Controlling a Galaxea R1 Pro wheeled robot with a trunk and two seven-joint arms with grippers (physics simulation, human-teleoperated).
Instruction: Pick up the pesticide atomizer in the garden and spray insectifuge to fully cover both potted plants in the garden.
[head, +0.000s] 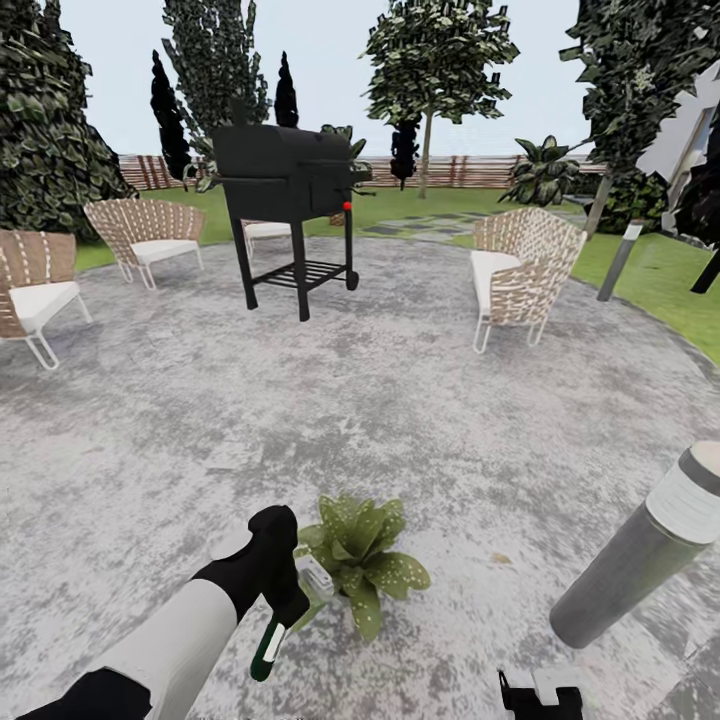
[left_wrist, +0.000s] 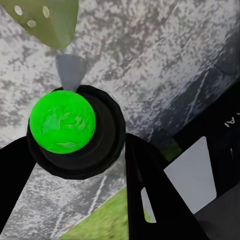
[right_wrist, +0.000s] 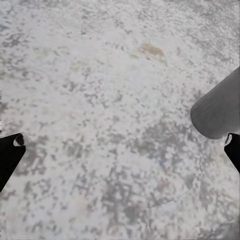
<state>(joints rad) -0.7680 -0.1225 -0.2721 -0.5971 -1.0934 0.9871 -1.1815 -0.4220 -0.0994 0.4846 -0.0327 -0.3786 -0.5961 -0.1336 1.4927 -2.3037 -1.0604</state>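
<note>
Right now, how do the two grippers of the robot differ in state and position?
The left gripper is shut on the atomizer, beside the potted plant; the right gripper is open and holds nothing. The left gripper is extended forward, while the right gripper sits low at the head view's bottom edge, near the grey bollard. Both are over the paved patio.

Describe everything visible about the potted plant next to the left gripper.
The potted plant is a low rosette of pointed green leaves with pale speckles, most plainly on the leaf at the right. It sits upright on the grey mottled patio; its pot is hidden under the foliage. The left gripper, holding the atomizer, sits close beside its leaves. In the left wrist view a speckled leaf lies just past the atomizer's nozzle.
</note>
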